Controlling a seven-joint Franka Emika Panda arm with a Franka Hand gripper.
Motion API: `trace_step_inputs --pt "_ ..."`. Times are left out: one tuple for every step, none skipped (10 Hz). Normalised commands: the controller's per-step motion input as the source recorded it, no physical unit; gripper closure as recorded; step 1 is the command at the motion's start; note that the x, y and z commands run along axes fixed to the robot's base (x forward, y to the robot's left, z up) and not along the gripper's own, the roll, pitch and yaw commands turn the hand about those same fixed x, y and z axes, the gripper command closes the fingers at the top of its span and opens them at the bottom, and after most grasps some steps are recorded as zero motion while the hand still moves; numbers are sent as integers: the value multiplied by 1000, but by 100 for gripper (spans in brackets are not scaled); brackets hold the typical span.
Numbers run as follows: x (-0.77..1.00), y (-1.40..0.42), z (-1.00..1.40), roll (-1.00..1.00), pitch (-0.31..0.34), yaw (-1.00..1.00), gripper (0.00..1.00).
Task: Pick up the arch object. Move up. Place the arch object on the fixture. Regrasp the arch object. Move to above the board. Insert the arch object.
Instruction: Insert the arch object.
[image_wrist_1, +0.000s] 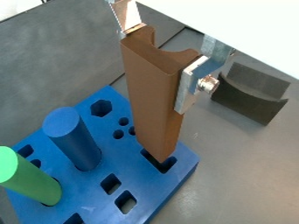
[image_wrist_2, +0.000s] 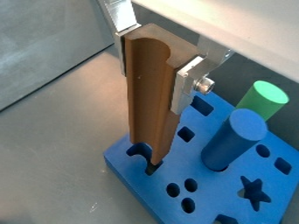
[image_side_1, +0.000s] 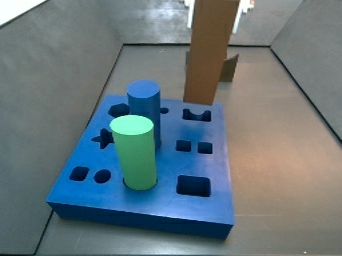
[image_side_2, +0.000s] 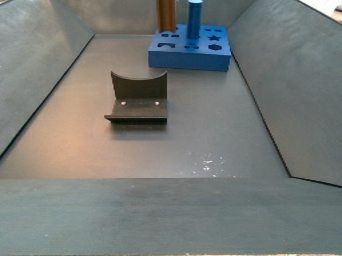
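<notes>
The arch object (image_wrist_1: 152, 96), an orange-brown bar, stands upright with my gripper (image_wrist_1: 160, 52) shut on its upper end, one silver finger (image_wrist_1: 193, 83) on each side. Both wrist views show its lower end at the mouth of a cut-out near an edge of the blue board (image_wrist_1: 140, 188), still just above it. The arch object (image_wrist_2: 149, 96) shows the same way between my gripper (image_wrist_2: 155, 57). In a side view the arch object (image_side_1: 211, 50) is above the board's (image_side_1: 147, 200) far edge. The fixture (image_side_2: 138, 98) sits apart on the floor, bare.
A blue cylinder (image_side_1: 144, 100) and a green cylinder (image_side_1: 134, 150) stand in the board beside the bar. Grey sloped walls (image_side_2: 40, 90) enclose the floor. The fixture (image_wrist_1: 251, 92) lies just beyond the board.
</notes>
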Motion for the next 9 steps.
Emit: trace_step_inputs --pt "414 140 -440 -36 20 0 100" --pt "26 0 -9 0 9 0 100" --pt "0 69 -51 44 7 0 100" --pt "-349 91 -440 54 0 0 100" --pt "-334 54 -540 83 0 0 100" --pt "-260 26 -617 50 0 0 100" --pt "-77 0 -640 -56 -24 -14 100" --pt "103 -54 -566 -66 -1 -26 100" --pt "329 0 -497 -53 0 0 100"
